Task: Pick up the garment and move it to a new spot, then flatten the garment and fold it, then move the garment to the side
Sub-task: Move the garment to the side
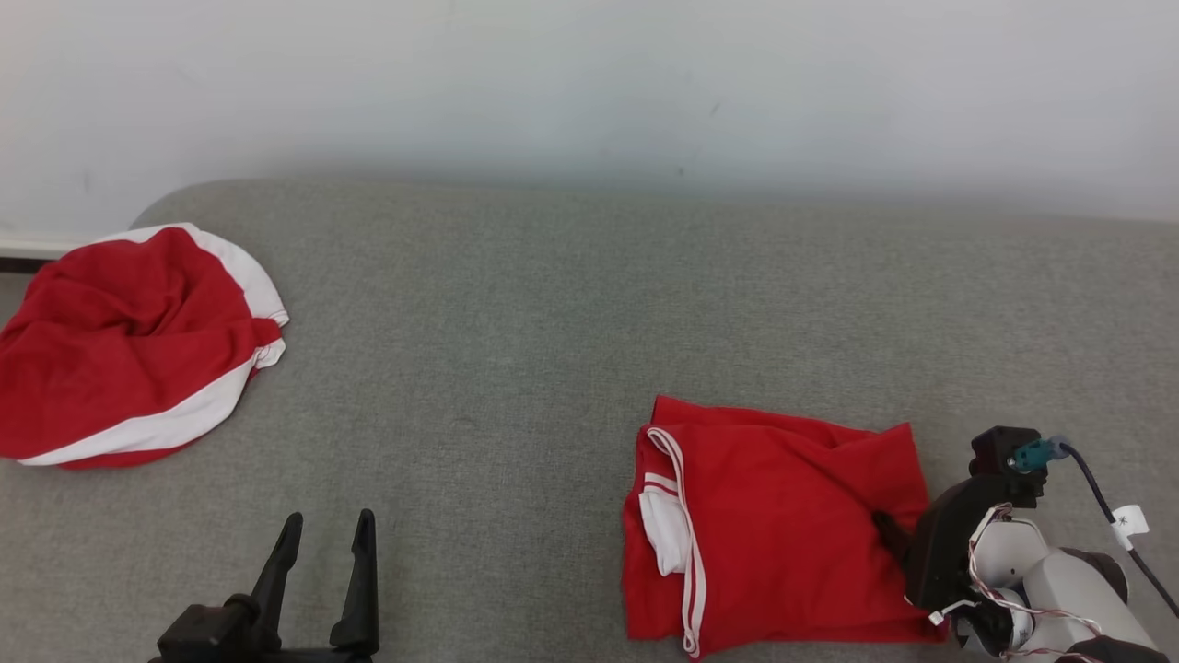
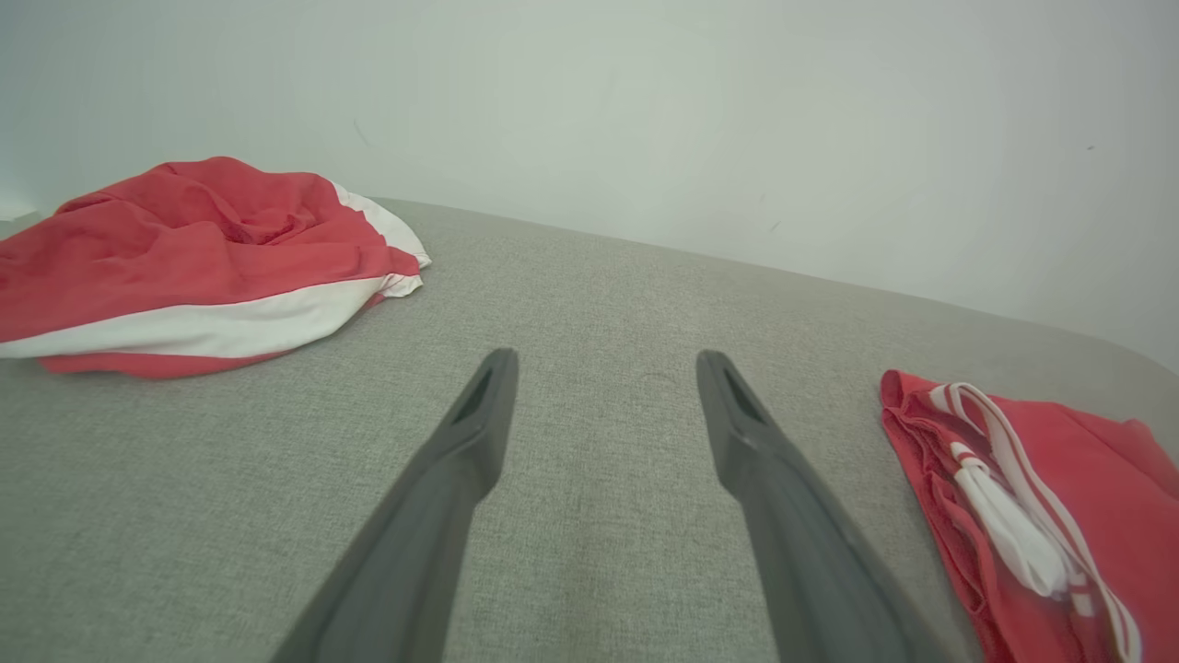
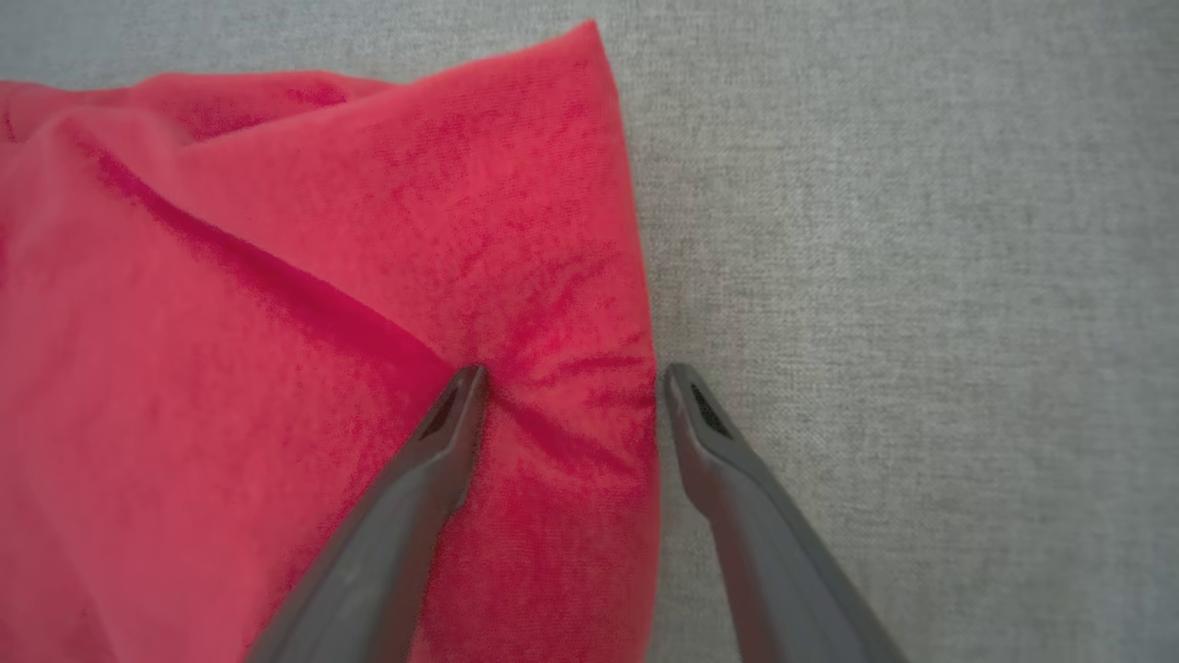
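Observation:
A red garment [image 1: 783, 534] with white stripe trim lies folded into a rough rectangle at the lower right of the grey padded surface [image 1: 553, 322]. My right gripper [image 1: 898, 543] is open at the garment's right edge. In the right wrist view the gripper [image 3: 571, 378] straddles that edge of the garment [image 3: 322, 276]: its left finger presses a dimple into the red cloth, and its right finger rests on the grey fabric just beside it. My left gripper [image 1: 330, 520] stands open at the lower left over bare surface, holding nothing [image 2: 605, 359]; the garment [image 2: 1041, 516] lies to its right.
A second red garment [image 1: 120, 350] with a broad white band lies crumpled at the far left edge of the surface, also seen in the left wrist view [image 2: 193, 249]. A pale wall [image 1: 589, 83] runs behind the surface. Bare grey fabric lies between the two garments.

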Tool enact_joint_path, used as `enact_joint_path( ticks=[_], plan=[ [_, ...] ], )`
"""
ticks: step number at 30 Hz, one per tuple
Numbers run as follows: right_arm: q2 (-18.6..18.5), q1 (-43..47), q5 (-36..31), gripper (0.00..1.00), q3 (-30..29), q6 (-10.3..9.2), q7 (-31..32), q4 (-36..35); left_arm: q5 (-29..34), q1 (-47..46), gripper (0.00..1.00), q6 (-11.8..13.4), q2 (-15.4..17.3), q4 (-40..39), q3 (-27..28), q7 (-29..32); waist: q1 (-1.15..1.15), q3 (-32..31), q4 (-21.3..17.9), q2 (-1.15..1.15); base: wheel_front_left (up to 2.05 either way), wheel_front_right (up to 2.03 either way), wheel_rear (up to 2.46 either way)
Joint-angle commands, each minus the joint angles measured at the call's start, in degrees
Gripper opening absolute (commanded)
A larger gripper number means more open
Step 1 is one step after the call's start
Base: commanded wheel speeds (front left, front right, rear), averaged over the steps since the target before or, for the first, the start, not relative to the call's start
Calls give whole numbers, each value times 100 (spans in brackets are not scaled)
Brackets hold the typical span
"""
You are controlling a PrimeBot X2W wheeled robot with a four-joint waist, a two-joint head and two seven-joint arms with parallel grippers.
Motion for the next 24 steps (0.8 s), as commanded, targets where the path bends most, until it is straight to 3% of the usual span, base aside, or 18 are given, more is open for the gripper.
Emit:
enact_joint_path(
  ticks=[1, 5, 7, 8, 16, 24],
  plan=[
    [31, 29, -135, 100, -37, -12, 146, 178, -25, -118, 100, -12, 4, -3, -30, -4, -1, 173, 167, 0, 0, 0, 0],
    [116, -3, -334, 100, -148, -12, 367, 373, -38, -209, 100, -16, 4, -5, -93, -4, -1, 229, 210, 0, 0, 0, 0],
    [134, -10, -403, 16, -133, -12, 439, 365, -37, -232, 100, -13, 4, -17, -110, -4, -1, 238, 211, 0, 0, 0, 0],
    [110, -11, -440, 0, -94, -12, 437, 330, -36, -244, 100, -7, 3, -21, -118, -3, -1, 240, 207, 0, 0, 0, 0],
    [-412, -476, -683, 0, 359, -18, 412, -239, -63, -295, 100, 41, 3, -222, -143, -3, -1, 388, -54, 0, 0, 0, 0],
    [-925, -1324, -600, 0, 804, -13, 507, -689, -76, -651, 100, 39, 3, -658, -66, -3, -1, 1063, -495, 0, 0, 0, 0]
  ],
)
